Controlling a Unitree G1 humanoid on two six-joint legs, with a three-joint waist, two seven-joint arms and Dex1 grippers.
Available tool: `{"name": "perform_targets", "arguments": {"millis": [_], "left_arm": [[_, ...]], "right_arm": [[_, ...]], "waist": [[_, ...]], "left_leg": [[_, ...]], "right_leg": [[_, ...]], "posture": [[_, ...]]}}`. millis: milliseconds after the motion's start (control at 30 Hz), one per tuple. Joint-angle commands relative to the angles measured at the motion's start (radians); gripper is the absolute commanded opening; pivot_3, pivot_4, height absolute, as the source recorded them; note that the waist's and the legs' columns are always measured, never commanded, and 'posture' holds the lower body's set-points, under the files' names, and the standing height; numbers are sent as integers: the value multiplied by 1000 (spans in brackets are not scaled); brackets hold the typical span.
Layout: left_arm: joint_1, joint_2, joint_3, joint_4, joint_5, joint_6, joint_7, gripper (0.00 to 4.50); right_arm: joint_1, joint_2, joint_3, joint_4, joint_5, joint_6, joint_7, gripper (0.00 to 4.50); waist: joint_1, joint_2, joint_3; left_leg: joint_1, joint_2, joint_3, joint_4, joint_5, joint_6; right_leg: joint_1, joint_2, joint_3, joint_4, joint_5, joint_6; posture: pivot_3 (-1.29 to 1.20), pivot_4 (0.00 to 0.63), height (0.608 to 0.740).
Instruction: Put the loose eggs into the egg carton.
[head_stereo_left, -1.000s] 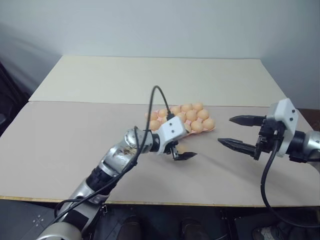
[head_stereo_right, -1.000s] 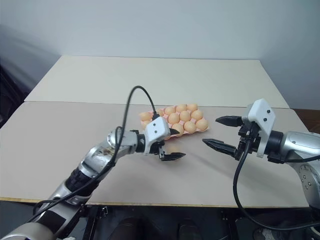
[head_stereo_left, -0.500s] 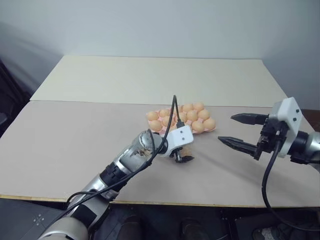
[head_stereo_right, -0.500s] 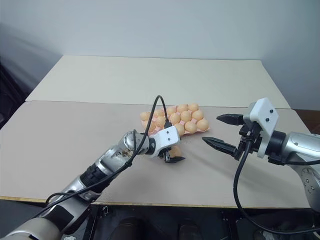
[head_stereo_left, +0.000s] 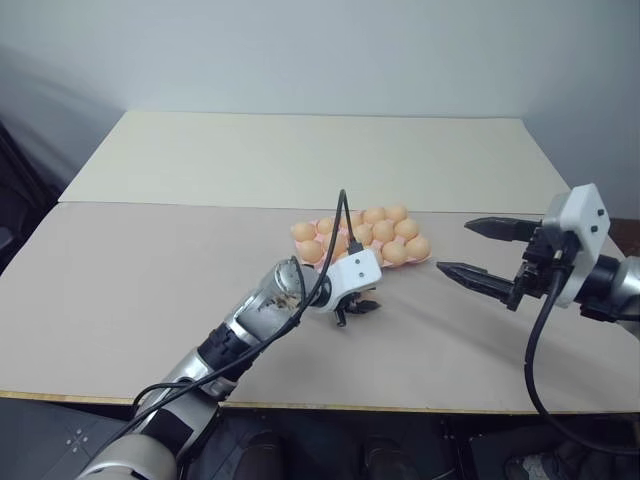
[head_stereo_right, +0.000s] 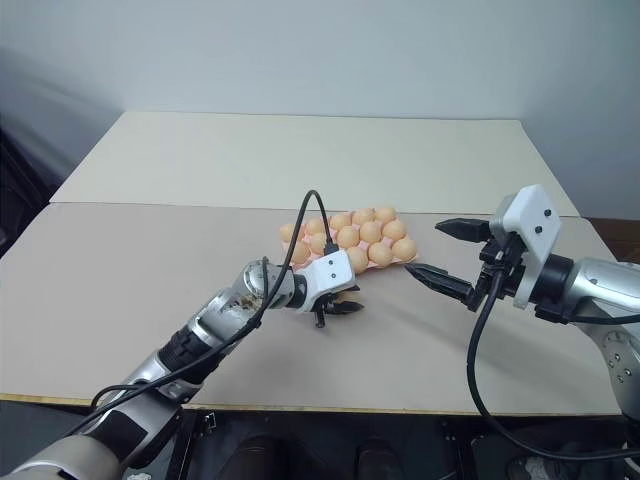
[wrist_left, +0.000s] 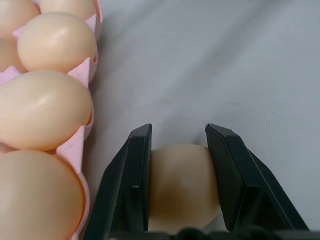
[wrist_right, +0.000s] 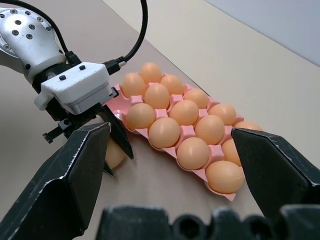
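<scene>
Closing is the change: my left pincer (wrist_left: 177, 165), which a second ago stood spread above the loose egg, now has both black fingers (wrist_left: 131, 180) clamped on the egg's flanks, with no gap on either side in the left wrist view. That arm has also come down a little onto the loose egg over the same second. The loose egg (wrist_left: 182, 187) sits low between the fingers, and I cannot tell whether it is off the worktop (head_stereo_left: 150, 290) or resting on it. It is the one egg I can find outside the carton, so I judge the task to be near its end.

My right pincer (head_stereo_left: 482, 253) hangs in the air toward the worktop's right edge, its fingers spread wide and holding nothing, much as it did a second ago.

Just beyond the gripped egg lies the egg carton (wrist_right: 192, 167), pink, near the middle of the worktop, its near rim just beside my left fingers. Most of its cups are filled; from the right wrist view, the near row seems to end in a free cup beside my left pincer, though that pincer partly hides it. Farther off, the worktop's far edge meets the wall.
</scene>
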Motion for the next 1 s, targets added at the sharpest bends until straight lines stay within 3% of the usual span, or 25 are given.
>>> {"name": "perform_targets", "arguments": {"millis": [33,267,567,900,933,1000], "left_arm": [[-23,-19,75,-27,-45,12,-1,1506],[-97,1,202,-33,-120,82,-17,1506],[-44,168,252,-83,-126,101,-42,1506],[-19,125,247,-13,-100,47,11,1506],[-21,125,245,-11,-99,44,12,2153],[-21,129,241,-10,-99,40,5,2655]], "right_arm": [[-14,2,-14,-9,14,-4,-5,4500],[-8,7,-16,-14,12,-3,-6,4500],[-1,17,-16,-27,15,-1,-12,4500],[-7,17,-21,-32,23,5,-17,4500],[-7,17,-21,-32,24,6,-18,4500],[-7,18,-21,-33,25,6,-19,4500]], "waist": [[0,0,0],[0,0,0],[-2,0,0],[8,0,0],[5,0,0],[3,0,0]], "left_leg": [[0,0,0,0,0,0],[0,0,0,0,0,0],[0,0,0,0,0,0],[-1,0,0,1,0,0],[-1,0,0,1,0,0],[-1,0,0,1,0,0]], "right_leg": [[0,0,0,0,0,0],[0,0,0,0,0,0],[0,0,0,1,0,0],[0,0,-1,0,0,0],[0,0,-1,0,0,0],[0,0,-1,0,0,0]], "posture": [[0,150,740],[0,150,740],[0,150,740],[0,150,740],[0,150,740],[0,150,740]]}}
